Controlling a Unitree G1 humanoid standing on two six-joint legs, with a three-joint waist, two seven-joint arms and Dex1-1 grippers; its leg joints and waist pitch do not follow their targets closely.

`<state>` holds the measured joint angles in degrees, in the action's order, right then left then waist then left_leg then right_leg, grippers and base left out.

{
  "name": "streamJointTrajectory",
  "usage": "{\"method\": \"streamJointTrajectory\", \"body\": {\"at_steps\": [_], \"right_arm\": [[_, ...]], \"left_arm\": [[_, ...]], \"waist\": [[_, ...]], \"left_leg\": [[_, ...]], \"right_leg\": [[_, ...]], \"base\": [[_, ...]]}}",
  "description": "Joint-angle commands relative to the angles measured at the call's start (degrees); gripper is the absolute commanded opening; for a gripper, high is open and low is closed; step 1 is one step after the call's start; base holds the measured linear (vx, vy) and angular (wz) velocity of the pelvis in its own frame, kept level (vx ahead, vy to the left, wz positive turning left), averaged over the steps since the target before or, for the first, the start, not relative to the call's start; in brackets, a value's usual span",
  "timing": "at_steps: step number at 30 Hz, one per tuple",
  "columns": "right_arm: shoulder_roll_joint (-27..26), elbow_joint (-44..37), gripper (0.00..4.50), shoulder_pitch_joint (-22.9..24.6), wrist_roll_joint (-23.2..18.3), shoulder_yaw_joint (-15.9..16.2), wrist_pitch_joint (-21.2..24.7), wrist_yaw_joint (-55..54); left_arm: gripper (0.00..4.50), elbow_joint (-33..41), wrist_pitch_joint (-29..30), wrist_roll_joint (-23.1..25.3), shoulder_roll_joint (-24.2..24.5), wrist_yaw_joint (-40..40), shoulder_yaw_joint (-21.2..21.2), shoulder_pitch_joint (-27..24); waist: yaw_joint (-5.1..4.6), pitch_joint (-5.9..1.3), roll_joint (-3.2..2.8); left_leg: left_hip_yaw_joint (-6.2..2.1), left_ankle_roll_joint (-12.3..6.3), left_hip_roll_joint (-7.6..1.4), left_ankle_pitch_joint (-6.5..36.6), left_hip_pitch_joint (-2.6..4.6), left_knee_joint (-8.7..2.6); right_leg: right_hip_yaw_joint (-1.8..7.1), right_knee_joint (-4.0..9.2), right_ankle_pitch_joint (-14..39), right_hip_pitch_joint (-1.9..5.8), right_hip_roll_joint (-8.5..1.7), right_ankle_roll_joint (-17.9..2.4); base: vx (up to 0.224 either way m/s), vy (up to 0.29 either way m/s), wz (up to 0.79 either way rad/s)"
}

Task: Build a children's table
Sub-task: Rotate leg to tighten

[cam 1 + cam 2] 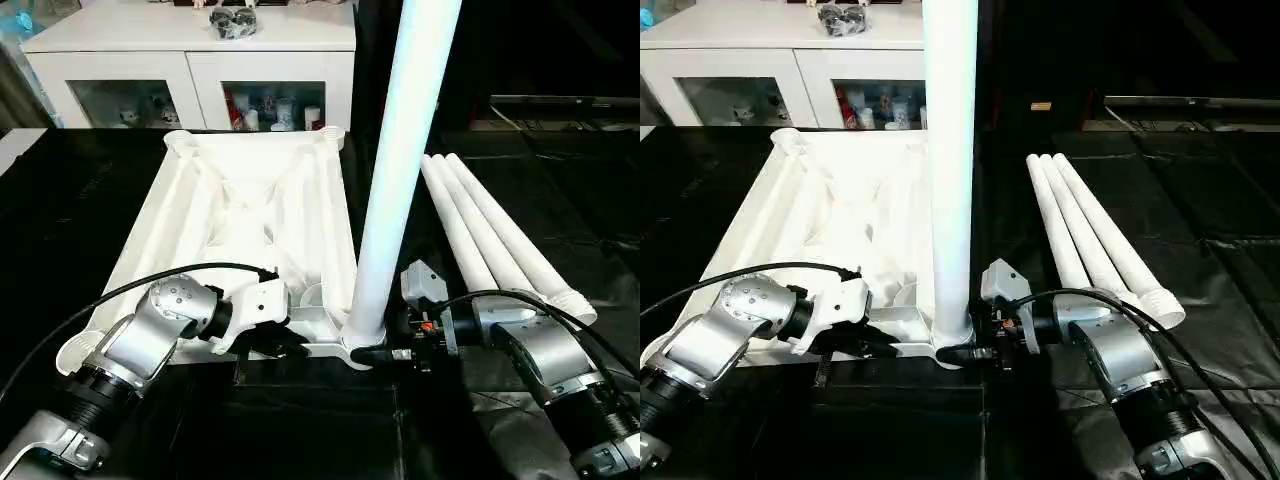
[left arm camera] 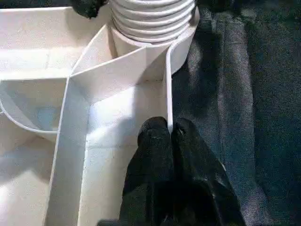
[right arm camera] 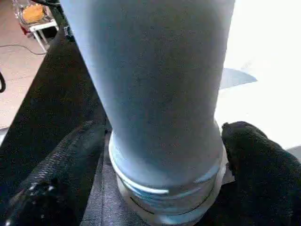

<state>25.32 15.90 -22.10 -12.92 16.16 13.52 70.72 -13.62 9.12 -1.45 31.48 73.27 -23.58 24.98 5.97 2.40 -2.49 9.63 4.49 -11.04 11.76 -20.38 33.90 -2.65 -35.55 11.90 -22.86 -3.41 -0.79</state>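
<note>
My right gripper (image 3: 162, 155) stands wide at the foot of the upright leg (image 1: 395, 170), one finger on either side of the tube just above its collar; whether the pads (image 3: 256, 155) press on it I cannot tell. The leg's long axis runs vertical, its threaded end seated in the near right corner socket (image 2: 181, 44) of the upturned table top (image 1: 250, 215). The leg lies directly ahead of this gripper, so the right arm is the nearer for any further turning.

My left gripper (image 2: 170, 136) is clamped on the thin rim wall (image 2: 168, 84) of the top, just beside the same socket, steadying the piece.

Outward: three spare legs (image 1: 490, 235) lie side by side on the black cloth (image 1: 560, 180), near my right forearm and apart from the top. I judge room on that side tight for elbow swing. A white cabinet (image 1: 190, 60) stands beyond the top's far edge, well clear.
</note>
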Motion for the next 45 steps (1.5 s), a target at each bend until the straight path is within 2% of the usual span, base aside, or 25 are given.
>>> {"method": "streamJointTrajectory", "body": {"at_steps": [1, 4, 13, 17, 25, 27, 28, 30, 31, 33, 34, 35, 38, 39, 40, 42, 43, 45], "right_arm": [[-0.4, -0.7, 4.23, 0.1, 0.0, -0.6, -0.5, -0.6], [-0.7, -0.5, 4.23, -0.1, -0.4, -1.0, -0.4, -0.6], [-0.5, -0.7, 3.41, 0.1, -1.0, -0.7, 0.3, 0.2], [-0.5, -1.0, 2.99, 0.5, -1.2, -0.6, 0.6, 0.3], [-1.1, -1.7, 2.79, 1.6, -1.3, -0.5, 0.9, -0.8], [-2.4, -1.5, 2.77, 2.4, -1.0, -1.1, 1.4, -3.8], [-3.9, -0.7, 2.77, 2.6, -0.1, -1.6, 0.8, -7.4], [-7.2, 1.1, 2.77, 2.7, 1.9, -2.6, 0.4, -15.2], [-8.7, 2.1, 2.77, 2.6, 2.7, -3.2, 0.5, -18.8], [-12.7, 4.0, 2.77, 2.1, 2.9, -4.8, 2.3, -25.7], [-14.2, 4.7, 2.77, 1.9, 2.7, -5.5, 3.1, -28.0], [-16.8, 6.3, 2.77, 1.4, 2.8, -6.3, 3.8, -32.2], [-20.6, 9.0, 2.77, 0.4, 3.5, -7.3, 3.9, -38.1], [-23.2, 11.6, 2.77, -0.7, 4.0, -7.7, 2.9, -41.7], [-24.3, 12.8, 2.76, -1.2, 4.4, -7.7, 2.3, -43.1], [-25.3, 13.8, 2.76, -1.6, 5.4, -7.4, 1.9, -44.4], [-25.3, 13.8, 2.76, -1.6, 5.4, -7.4, 1.9, -44.5], [-25.9, 13.6, 3.32, -1.6, 5.7, -7.5, 1.7, -44.5]], "left_arm": [[0.00, 0.4, -0.5, 0.7, 0.3, 2.2, -2.1, -0.1], [0.00, 0.3, -0.5, 0.7, 0.3, 2.3, -2.0, 0.0], [0.00, 0.3, -0.3, 0.6, 0.2, 2.2, -2.0, 0.0], [0.00, 0.2, -0.2, 0.6, 0.1, 2.0, -1.9, -0.1], [0.00, 0.5, 1.3, -0.5, -0.9, 0.6, -0.8, -0.6], [0.00, 0.7, 3.8, -1.3, -2.4, -2.2, 0.7, -0.8], [0.00, 0.8, 5.3, -1.5, -3.6, -4.6, 1.6, -0.9], [0.00, 1.3, 8.3, -2.3, -6.2, -9.1, 3.7, -1.0], [0.00, 1.6, 9.7, -2.9, -7.4, -10.9, 4.6, -1.1], [0.00, 3.0, 12.7, -3.3, -10.2, -15.5, 6.4, -1.3], [0.00, 3.6, 13.9, -3.1, -11.2, -17.5, 7.0, -1.3], [0.00, 4.5, 15.7, -2.2, -13.0, -21.1, 7.6, -1.5], [0.00, 6.0, 18.5, -0.4, -15.9, -26.5, 8.3, -1.8], [0.00, 7.1, 20.5, 1.2, -18.6, -30.8, 8.5, -2.1], [0.00, 7.6, 21.2, 2.3, -20.1, -33.1, 8.4, -2.2], [0.00, 8.4, 22.4, 2.9, -21.4, -34.8, 7.7, -2.3], [0.00, 8.4, 22.4, 2.9, -21.4, -34.8, 7.7, -2.3], [0.00, 8.7, 23.2, 3.1, -22.2, -35.9, 7.6, -2.1]], "waist": [[-0.09, -3.72, -0.54], [-0.07, -3.73, -0.58], [-0.08, -3.75, -0.45], [-0.05, -3.75, -0.60], [0.02, -3.72, -0.50], [0.03, -3.64, -0.68], [0.02, -3.53, -0.52], [-0.30, -3.19, -0.51], [-0.52, -3.08, -0.52], [-1.36, -2.92, -0.49], [-1.66, -2.92, -0.48], [-2.28, -2.99, -0.34], [-2.81, -2.98, -0.45], [-2.99, -2.96, -0.20], [-3.14, -2.85, -0.36], [-3.10, -2.91, -0.35], [-3.11, -3.01, -0.39], [-3.08, -3.08, -0.44]], "left_leg": [[-0.44, -2.46, -1.75, 5.9, -0.02, -3.17], [-0.45, -2.27, -1.77, 6.5, 0.01, -3.22], [-0.43, -2.45, -1.71, 5.9, -0.04, -3.15], [-0.46, -2.47, -1.73, 5.8, -0.05, -3.15], [-0.40, -2.28, -1.72, 6.3, 0.00, -3.15], [-0.38, -2.08, -1.76, 6.7, 0.07, -3.21], [-0.41, -1.86, -1.70, 7.6, 0.02, -3.30], [-0.44, -0.97, -1.64, 9.6, 0.01, -3.58], [-0.48, -0.13, -1.54, 10.6, 0.13, -3.74], [-0.71, 1.00, -1.32, 11.4, -0.22, -4.05], [-0.78, 1.09, -1.29, 11.4, -0.32, -4.12], [-0.79, 1.16, -1.29, 11.8, -0.11, -4.06], [-0.79, 0.58, -1.22, 11.5, -0.13, -4.01], [-0.73, 0.31, -1.22, 11.4, -0.19, -3.97], [-0.74, 0.24, -1.29, 11.5, -0.19, -4.05], [-0.78, -0.17, -1.27, 11.3, -0.21, -4.03], [-0.81, -0.32, -1.33, 10.7, -0.37, -4.03], [-0.74, -0.75, -1.25, 10.1, -0.36, -3.93]], "right_leg": [[2.17, 3.14, -2.7, 3.51, -3.74, -15.4], [2.18, 3.22, -1.8, 3.56, -3.80, -15.3], [2.19, 3.13, -2.5, 3.59, -3.76, -15.2], [2.17, 3.10, -2.4, 3.56, -3.76, -15.2], [2.24, 3.18, -2.1, 3.57, -3.75, -15.3], [2.26, 3.31, -1.4, 3.44, -3.77, -15.0], [2.23, 3.48, 0.1, 3.51, -3.83, -15.0], [2.23, 3.96, 5.0, 3.31, -3.89, -14.0], [2.26, 4.33, 9.2, 3.20, -4.07, -13.2], [2.21, 4.72, 14.5, 3.56, -4.20, -11.3], [2.17, 4.83, 15.5, 3.61, -4.18, -10.7], [2.25, 5.05, 17.2, 3.27, -4.07, -9.9], [2.27, 5.24, 17.0, 3.01, -3.88, -9.9], [2.30, 5.24, 16.7, 2.96, -3.88, -10.0], [2.32, 5.33, 16.9, 2.84, -3.88, -10.1], [2.27, 5.41, 16.5, 2.89, -3.86, -10.0], [2.33, 5.19, 14.8, 2.99, -3.84, -10.1], [2.33, 5.07, 12.5, 2.97, -3.72, -10.4]], "base": [[0.000, 0.000, 0.00], [0.000, 0.000, 0.00], [0.000, 0.000, 0.00], [0.000, 0.000, 0.00], [0.000, 0.000, 0.00], [0.000, 0.000, 0.00], [0.000, 0.000, 0.00], [0.000, 0.000, 0.00], [0.000, 0.000, 0.00], [0.000, 0.000, 0.00], [0.000, 0.000, 0.00], [0.000, 0.000, 0.00], [0.000, 0.000, 0.00], [0.000, 0.000, 0.00], [0.000, 0.000, 0.00], [0.000, 0.000, 0.00], [0.000, 0.000, 0.00], [0.000, 0.000, 0.00]]}}
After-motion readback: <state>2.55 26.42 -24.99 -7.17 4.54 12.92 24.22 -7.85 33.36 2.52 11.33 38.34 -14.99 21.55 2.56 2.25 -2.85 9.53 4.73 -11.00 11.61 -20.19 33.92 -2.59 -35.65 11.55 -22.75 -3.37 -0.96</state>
